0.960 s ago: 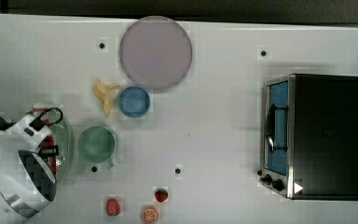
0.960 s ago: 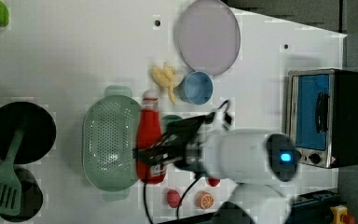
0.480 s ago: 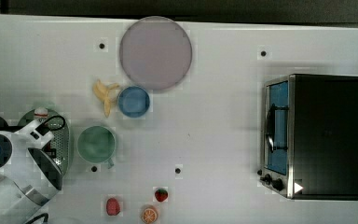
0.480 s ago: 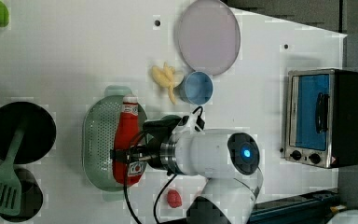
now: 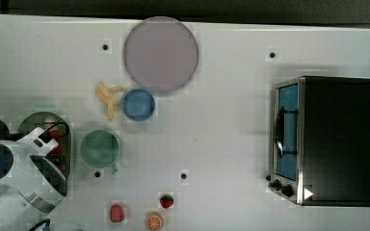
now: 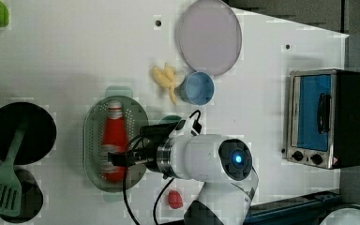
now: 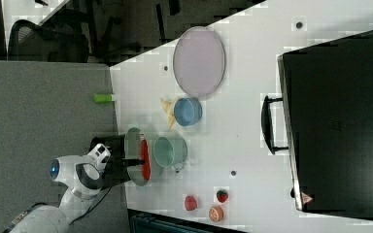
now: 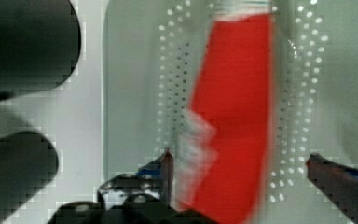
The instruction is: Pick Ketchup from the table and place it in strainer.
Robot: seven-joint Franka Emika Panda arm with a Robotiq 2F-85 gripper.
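The ketchup bottle lies flat inside the strainer, cap toward the left view's top, lengthwise along the oval basket. The gripper hangs just over the bottle's lower half, fingers spread: in the wrist view one fingertip sits at one flank of the red body and the other stands clear off the far side, with perforated basket floor showing between it and the bottle. So the bottle looks released and the placing looks all but done.

What the step seems to call for now is a clean exit: lift straight up, fingers wide, so the near fingertip does not drag the bottle or tip the light basket. A sideways pull looks risky, since that finger is very close to the label, perhaps touching.

The views split the work. The left view gives the whole bottle in the basket, plus a dark pan and a green spatula beside it. In the top view the arm covers most of the strainer, but the green cup, blue bowl and banana are plain. The right view shows the bottle edge-on, low in the basket.
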